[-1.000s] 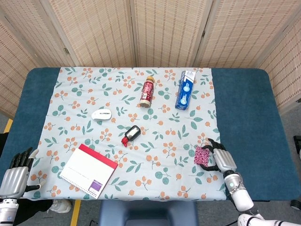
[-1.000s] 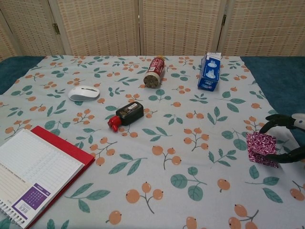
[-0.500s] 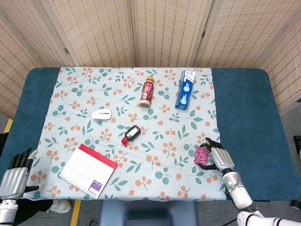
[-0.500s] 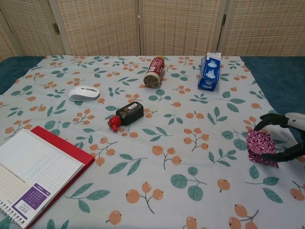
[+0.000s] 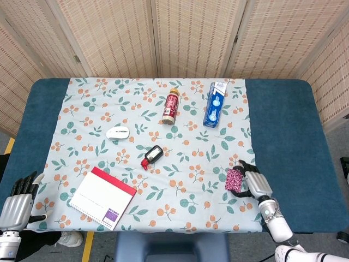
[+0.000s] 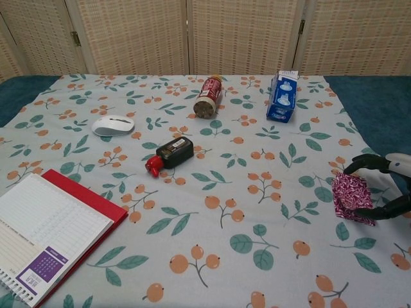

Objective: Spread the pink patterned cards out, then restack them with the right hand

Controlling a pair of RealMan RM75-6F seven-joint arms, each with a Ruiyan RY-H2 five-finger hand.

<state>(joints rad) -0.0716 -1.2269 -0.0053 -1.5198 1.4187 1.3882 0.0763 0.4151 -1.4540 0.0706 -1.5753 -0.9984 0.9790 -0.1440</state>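
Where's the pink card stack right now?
The pink patterned cards sit near the tablecloth's front right edge in both views, between the fingers of the right hand, well in front of the blue carton.

This looks like a staged test area in a lab rather than a home — a table covered in dark blue felt (image 5: 283,131) with a leaf-and-berry patterned cloth (image 5: 191,164) laid over it, closed in by folding woven-rattan screens (image 5: 191,38). Unrelated odds and ends lie well apart on it — a white computer mouse (image 5: 118,132), a red-covered spiral notebook (image 5: 102,197), a blue carton (image 5: 215,103).
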